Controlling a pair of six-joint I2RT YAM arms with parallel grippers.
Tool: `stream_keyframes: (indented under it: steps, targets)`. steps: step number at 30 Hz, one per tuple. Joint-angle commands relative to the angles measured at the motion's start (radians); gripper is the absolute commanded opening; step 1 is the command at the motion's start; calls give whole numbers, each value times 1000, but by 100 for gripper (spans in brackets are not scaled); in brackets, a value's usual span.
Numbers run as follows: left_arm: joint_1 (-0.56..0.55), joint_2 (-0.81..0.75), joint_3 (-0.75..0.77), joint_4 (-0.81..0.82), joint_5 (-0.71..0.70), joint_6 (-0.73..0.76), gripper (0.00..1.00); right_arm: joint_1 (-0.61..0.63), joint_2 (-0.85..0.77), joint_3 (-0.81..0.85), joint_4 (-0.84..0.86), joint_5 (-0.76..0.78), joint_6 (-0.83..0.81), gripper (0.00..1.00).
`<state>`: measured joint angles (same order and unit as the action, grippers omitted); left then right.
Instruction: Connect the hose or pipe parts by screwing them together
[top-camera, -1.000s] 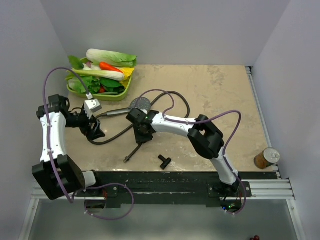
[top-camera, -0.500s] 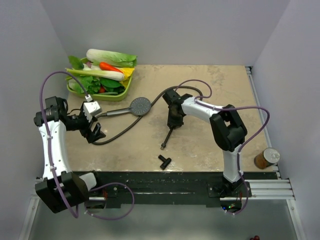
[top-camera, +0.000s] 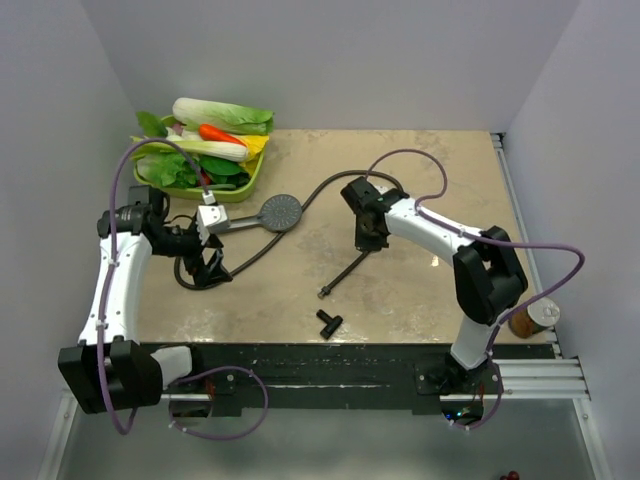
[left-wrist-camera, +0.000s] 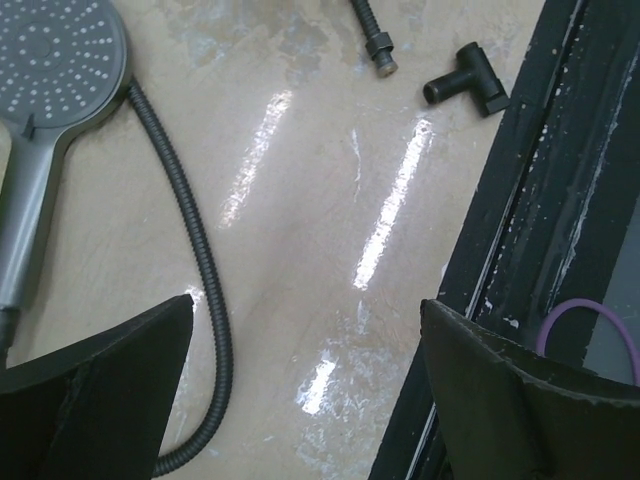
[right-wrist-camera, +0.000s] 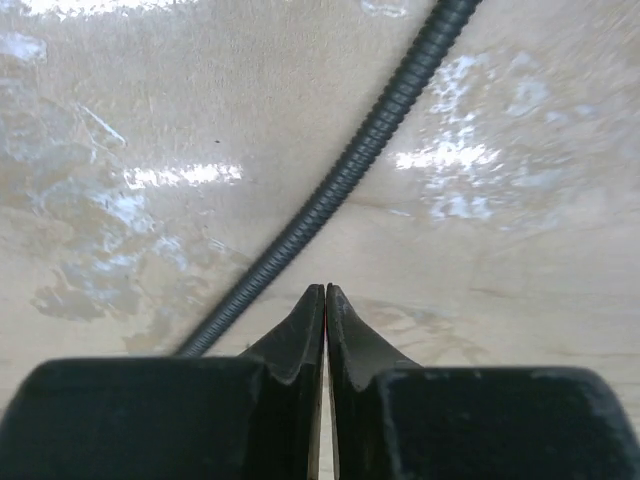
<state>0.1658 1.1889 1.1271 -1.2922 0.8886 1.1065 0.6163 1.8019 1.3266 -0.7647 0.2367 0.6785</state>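
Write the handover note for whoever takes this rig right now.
Left gripper: fingers wide open, empty, hovering over the table beside the shower head.
Right gripper: fingers shut on nothing; the hose lies on the table just past their tips, ungripped.
Things: shower head lies face up; the hose's free end nut lies loose near a black T-fitting.
Done: nothing is screwed on at that free end.
Left: grasp the nut and the T-fitting, line them up, screw them together.
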Motion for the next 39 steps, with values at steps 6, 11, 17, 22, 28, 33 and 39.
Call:
stream_keyframes:
  steps: [6,11,17,22,28,33,39]
  targets:
    - [-88,54,17,-1,53,-27,99,143,-116,114,-62,216,-614,54]
    - [-91,97,22,-22,72,-17,99,175,-135,28,-60,196,-817,54]
    - [-89,95,25,13,36,-45,99,268,-168,4,-147,-75,-778,50]
    - [-91,98,17,34,38,-60,99,442,-213,-26,-52,-197,-735,67]
    - [-91,80,22,28,18,-68,99,536,-115,8,-58,-234,-723,68]
    - [-88,63,25,30,1,-97,99,543,-35,-3,-42,-258,-724,68]
    - [-29,55,48,54,-5,-152,99,542,0,-56,27,-283,-705,66]
